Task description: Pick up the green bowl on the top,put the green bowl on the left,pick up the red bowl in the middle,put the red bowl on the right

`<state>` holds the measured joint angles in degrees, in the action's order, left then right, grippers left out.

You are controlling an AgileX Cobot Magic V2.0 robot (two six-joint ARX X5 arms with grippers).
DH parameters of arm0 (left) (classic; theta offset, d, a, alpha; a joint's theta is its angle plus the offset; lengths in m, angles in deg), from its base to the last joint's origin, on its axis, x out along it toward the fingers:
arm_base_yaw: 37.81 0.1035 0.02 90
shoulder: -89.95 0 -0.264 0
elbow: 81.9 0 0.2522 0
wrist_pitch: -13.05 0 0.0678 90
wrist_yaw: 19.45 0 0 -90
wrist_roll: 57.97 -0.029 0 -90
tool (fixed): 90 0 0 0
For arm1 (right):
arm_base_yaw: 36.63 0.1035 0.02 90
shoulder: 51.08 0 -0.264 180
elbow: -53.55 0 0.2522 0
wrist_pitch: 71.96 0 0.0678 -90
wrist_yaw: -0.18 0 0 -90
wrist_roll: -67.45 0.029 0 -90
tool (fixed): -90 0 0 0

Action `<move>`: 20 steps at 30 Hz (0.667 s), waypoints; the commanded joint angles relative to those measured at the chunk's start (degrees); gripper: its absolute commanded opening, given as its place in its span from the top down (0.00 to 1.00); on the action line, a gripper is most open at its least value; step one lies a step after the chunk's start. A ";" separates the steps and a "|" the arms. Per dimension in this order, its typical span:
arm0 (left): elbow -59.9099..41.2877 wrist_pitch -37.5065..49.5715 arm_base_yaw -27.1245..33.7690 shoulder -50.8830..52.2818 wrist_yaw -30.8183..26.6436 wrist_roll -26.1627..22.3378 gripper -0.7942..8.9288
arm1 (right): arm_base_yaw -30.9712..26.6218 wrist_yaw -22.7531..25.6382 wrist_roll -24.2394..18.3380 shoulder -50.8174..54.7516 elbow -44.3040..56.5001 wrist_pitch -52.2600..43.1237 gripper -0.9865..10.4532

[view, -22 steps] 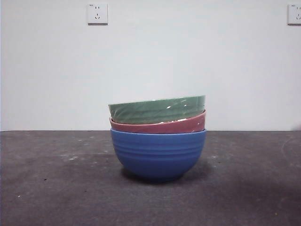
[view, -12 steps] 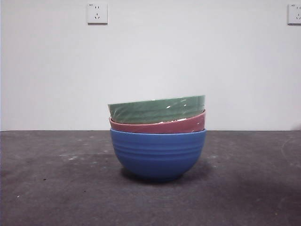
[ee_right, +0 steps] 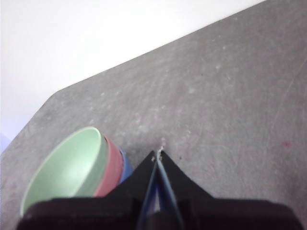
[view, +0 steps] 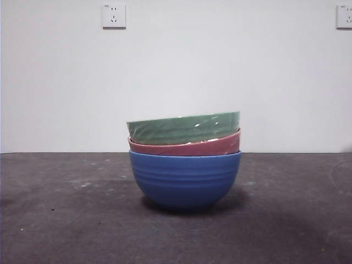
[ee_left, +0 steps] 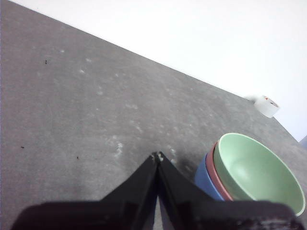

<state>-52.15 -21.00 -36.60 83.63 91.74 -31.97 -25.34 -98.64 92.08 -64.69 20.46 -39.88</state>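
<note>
Green bowl (view: pixel 183 128) sits on top of a three-bowl stack at the middle of the dark grey table (view: pixel 66 220), nested inside the red bowl (view: pixel 187 147), which in turn is nested in a blue bowl (view: pixel 185 179) that stands on the tabletop. From the front view the green bowl is tilted slightly, its rim higher on one side; only a narrow band of the red bowl shows between the other two. Blue bowl's ribbed outside is fully visible and casts a soft shadow on the table. White wall (view: pixel 176 77) behind, with two wall sockets: one (view: pixel 114 15) upper left of the picture, one (view: pixel 344 16) at the upper right edge. Left gripper (ee_left: pixel 157 156) hangs above bare table beside the stack, clear of the bowls, jaws pressed together tip to tip, nothing between them. Right gripper (ee_right: pixel 159 153) likewise above the table just beside the stack, jaws closed to a point, empty. Left wrist view also shows a small roll of white tape (ee_left: pixel 266 105) at the table's far edge. Neither arm appears in the front view.
</note>
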 commanded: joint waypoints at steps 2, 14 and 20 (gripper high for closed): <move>4.55 -0.17 -0.15 -5.81 0.83 -2.10 0.93 | 0.07 0.00 -1.68 -5.05 -5.38 1.27 0.92; 24.06 -10.34 -0.17 -28.30 10.51 -15.56 0.92 | 0.09 -0.46 -13.33 -22.10 -22.29 13.42 0.91; 28.55 -11.82 -0.76 -35.17 15.65 -16.98 0.79 | 0.09 -6.29 -16.35 -27.56 -25.66 15.65 0.84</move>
<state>-23.63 -32.65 -37.04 48.70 107.11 -47.58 -25.34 -104.61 77.08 -92.01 -4.94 -24.25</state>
